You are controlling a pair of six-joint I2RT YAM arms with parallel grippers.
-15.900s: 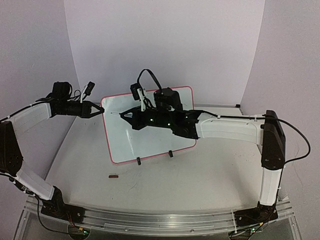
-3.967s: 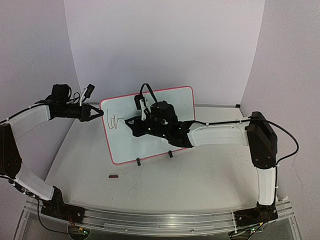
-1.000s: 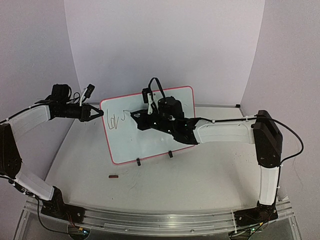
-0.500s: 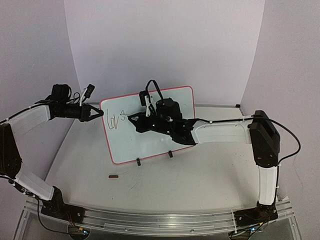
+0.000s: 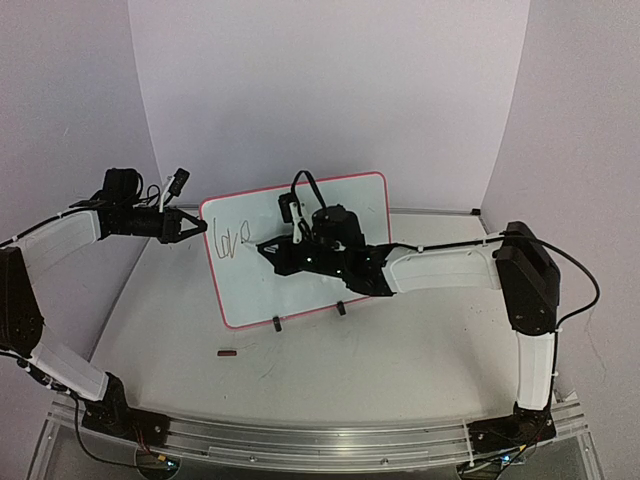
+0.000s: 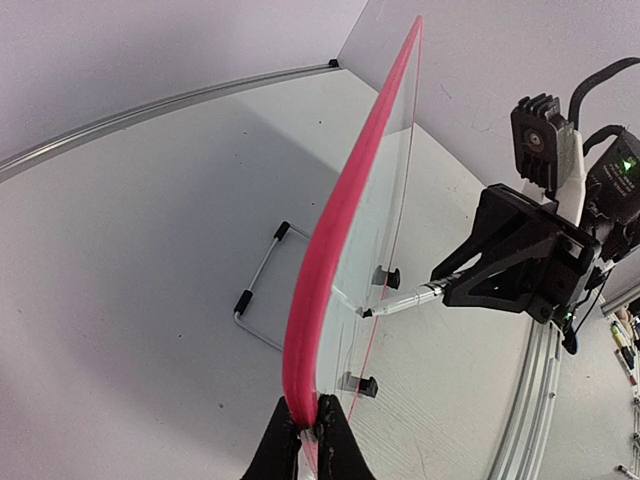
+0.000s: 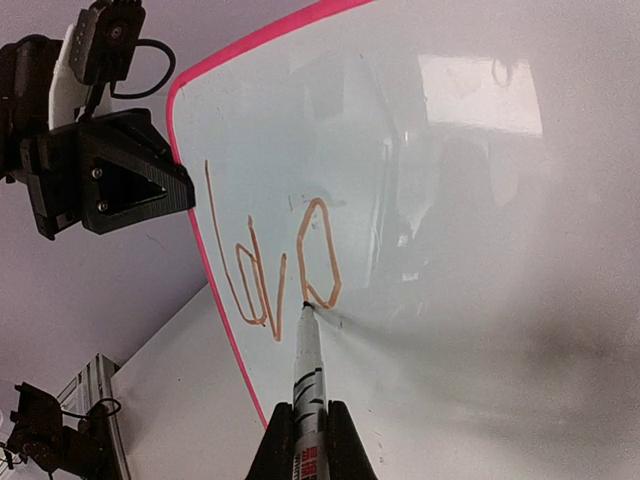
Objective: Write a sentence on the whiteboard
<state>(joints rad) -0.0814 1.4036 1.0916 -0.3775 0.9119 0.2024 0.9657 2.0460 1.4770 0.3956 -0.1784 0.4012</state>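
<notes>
Whiteboard (image 5: 300, 295) stands mid-frame in the top view, with the left gripper (image 6: 308, 438) clenched on its pink left edge. The right gripper (image 7: 308, 445) grasps a marker (image 7: 308, 365), tip touching the sentence (image 7: 265, 270) at the board's upper left.

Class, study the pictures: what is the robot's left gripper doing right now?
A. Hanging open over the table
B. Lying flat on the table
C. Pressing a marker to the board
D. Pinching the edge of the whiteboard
D: the left wrist view shows the left gripper shut on the whiteboard at its pink frame, while the right gripper holds the marker.
</notes>
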